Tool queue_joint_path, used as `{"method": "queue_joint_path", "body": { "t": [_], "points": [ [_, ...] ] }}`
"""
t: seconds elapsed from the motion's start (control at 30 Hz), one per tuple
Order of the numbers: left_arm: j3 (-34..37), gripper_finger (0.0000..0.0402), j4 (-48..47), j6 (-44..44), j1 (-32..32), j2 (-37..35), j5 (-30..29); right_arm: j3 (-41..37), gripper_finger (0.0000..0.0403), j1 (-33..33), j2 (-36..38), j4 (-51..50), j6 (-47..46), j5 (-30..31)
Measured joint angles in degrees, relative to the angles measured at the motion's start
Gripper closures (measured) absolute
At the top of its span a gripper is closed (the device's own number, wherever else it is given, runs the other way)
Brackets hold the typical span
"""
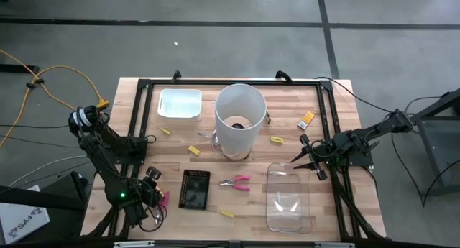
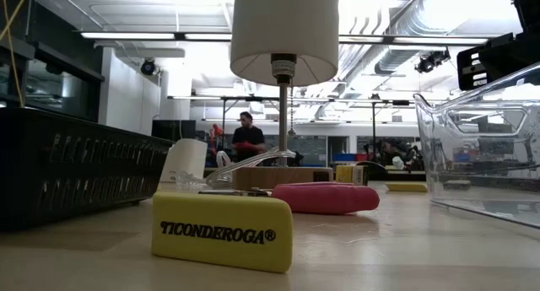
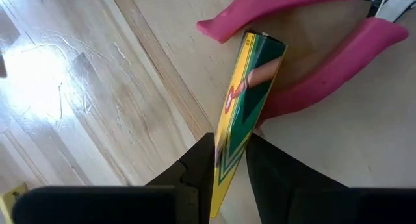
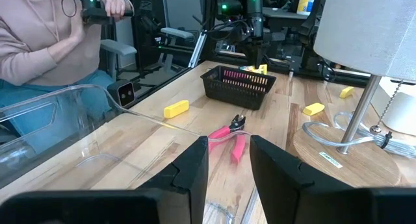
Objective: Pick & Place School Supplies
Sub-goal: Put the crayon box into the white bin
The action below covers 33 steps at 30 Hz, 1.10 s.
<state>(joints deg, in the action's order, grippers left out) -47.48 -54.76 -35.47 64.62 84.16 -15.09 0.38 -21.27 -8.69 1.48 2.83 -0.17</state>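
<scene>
My left gripper (image 3: 231, 146) is shut on a flat yellow and green box (image 3: 247, 100), held tilted just over a pink-handled plier tool (image 3: 305, 55) that lies on the wood. In the high view this gripper (image 1: 157, 198) is at the front left, left of the black basket (image 1: 195, 188). A second pink-handled plier tool (image 1: 236, 182) lies mid-table. Yellow erasers (image 1: 227, 213) lie scattered; one (image 2: 224, 232) reads TICONDEROGA. My right gripper (image 4: 229, 169) is open and empty at the right side (image 1: 310, 160), pointing toward the pliers (image 4: 227, 134).
A tall white lamp (image 1: 239, 118) stands at the centre. A clear plastic bin (image 1: 287, 198) sits at the front right and a white tray (image 1: 180, 104) at the back left. A black frame edges the table. A seated person (image 4: 39, 49) is beyond the table.
</scene>
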Motion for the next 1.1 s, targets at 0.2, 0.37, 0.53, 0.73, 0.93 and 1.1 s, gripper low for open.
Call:
{"method": "queue_joint_path", "body": {
  "t": [0.2, 0.37, 0.53, 0.73, 0.93, 1.1],
  "points": [
    [0.0, 0.0321, 0.08, -0.17, 0.0, 0.0, 0.02, 0.0, 0.0298, 0.02, 0.0, 0.0, 0.0, 0.0],
    [0.0, 0.0321, 0.09, -0.17, 0.0, 0.0, 0.02, -0.01, 0.0298, 0.0, -0.02, 0.0, 0.0, 0.0],
    [0.0, 0.0321, 0.08, -0.17, 0.0, 0.0, -0.3, 0.0, 0.0298, 0.02, 0.0, 0.0, 0.0, 0.0],
    [0.0, 0.0325, 0.08, 0.11, 0.0, 0.0, -1.02, 0.0, 0.0298, 0.0, 0.0, 0.0, 0.0, -0.02],
    [-0.02, 0.0357, 0.08, 0.05, 0.0, 0.0, -1.13, 0.0, 0.0298, 0.01, 0.0, 0.0, 0.0, 0.0],
    [-0.02, 0.0367, 0.05, 0.05, 0.0, 0.0, -1.16, 0.0, 0.0298, 0.01, 0.0, 0.0, 0.0, 0.0]
  ]
}}
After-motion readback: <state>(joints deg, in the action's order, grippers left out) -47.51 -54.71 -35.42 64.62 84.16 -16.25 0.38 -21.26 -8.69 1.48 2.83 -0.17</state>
